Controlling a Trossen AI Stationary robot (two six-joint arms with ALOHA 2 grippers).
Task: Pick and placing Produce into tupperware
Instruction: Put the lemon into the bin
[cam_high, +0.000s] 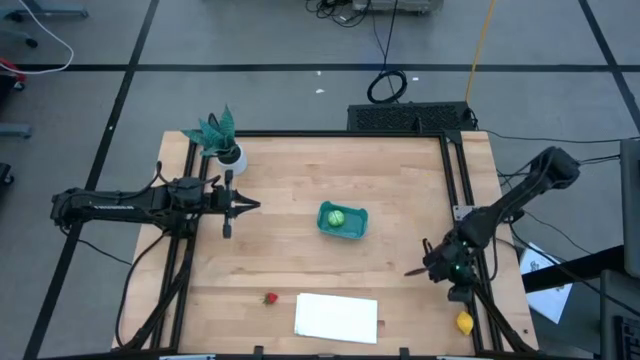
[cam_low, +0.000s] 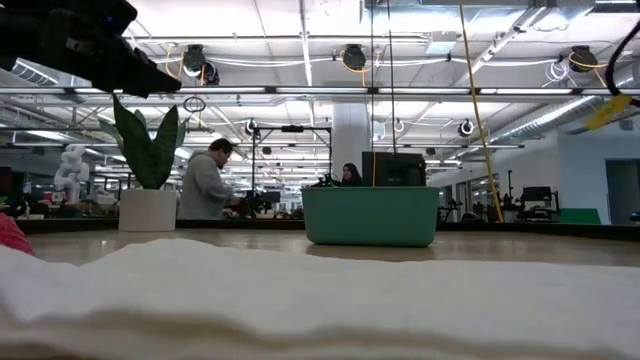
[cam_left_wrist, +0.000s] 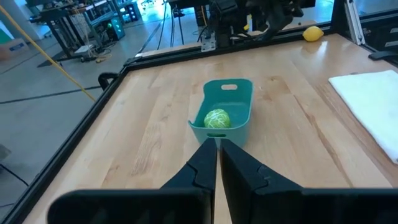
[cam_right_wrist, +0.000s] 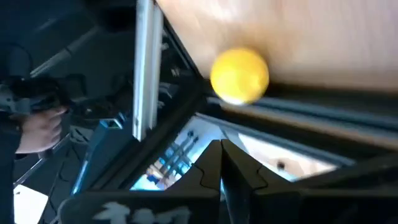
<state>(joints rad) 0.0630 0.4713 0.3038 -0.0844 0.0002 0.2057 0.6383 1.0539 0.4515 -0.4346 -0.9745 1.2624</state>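
Tub (cam_high: 343, 221) mid-tabletop (cam_high: 300, 260), round fruit (cam_high: 337, 216) inside; strawberry (cam_high: 270, 298) left of sheet (cam_high: 337, 317); lemon (cam_high: 464, 322) at right edge.

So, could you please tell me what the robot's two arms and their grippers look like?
Both arms are dark, nearly black, jointed links with black cables running alongside. The left gripper and the right gripper each end in two slim, tapering dark fingers. A small green light glows at the right wrist.
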